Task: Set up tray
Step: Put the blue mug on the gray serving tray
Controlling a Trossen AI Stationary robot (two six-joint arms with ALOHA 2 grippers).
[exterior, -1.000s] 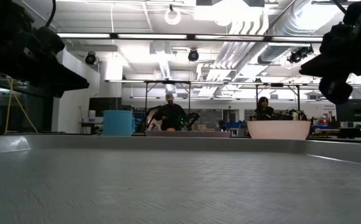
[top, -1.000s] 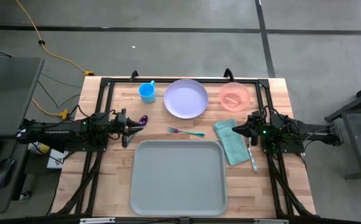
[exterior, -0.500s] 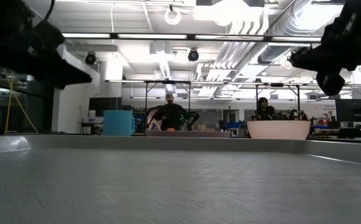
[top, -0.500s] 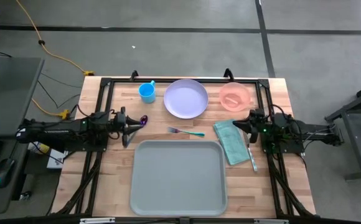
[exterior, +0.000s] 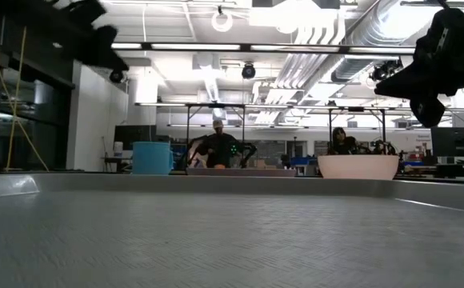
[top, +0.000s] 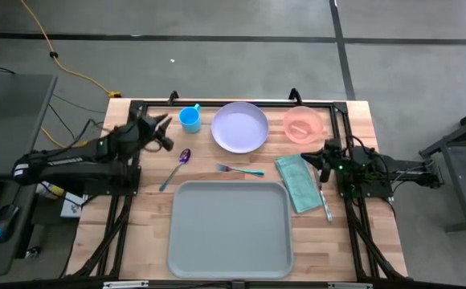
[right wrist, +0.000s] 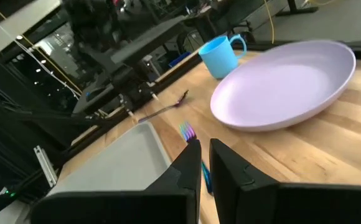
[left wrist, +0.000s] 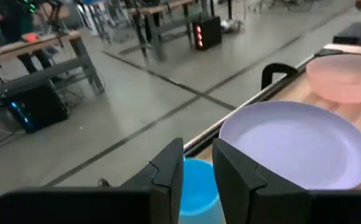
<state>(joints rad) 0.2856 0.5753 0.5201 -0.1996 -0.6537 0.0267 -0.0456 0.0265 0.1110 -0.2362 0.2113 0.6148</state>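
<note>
The narrow-gapped, empty left gripper [top: 166,122] was raised to the left of the cup [top: 190,119]; right gripper [top: 317,158] was closed.

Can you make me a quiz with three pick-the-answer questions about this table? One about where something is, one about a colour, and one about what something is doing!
1. Where is the purple spoon?
A. on the tray
B. on the wooden table, left of the fork
C. in the cup

2. What colour is the cup?
A. blue
B. red
C. yellow

3. What is on the tray?
A. the plate
B. the cloth
C. nothing yet

Answers: 1 B, the spoon lies on bare wood beside the fork. 2 A, the cup is bright blue. 3 C, the grey tray has nothing on it; the plate and cloth are on the table.
</note>
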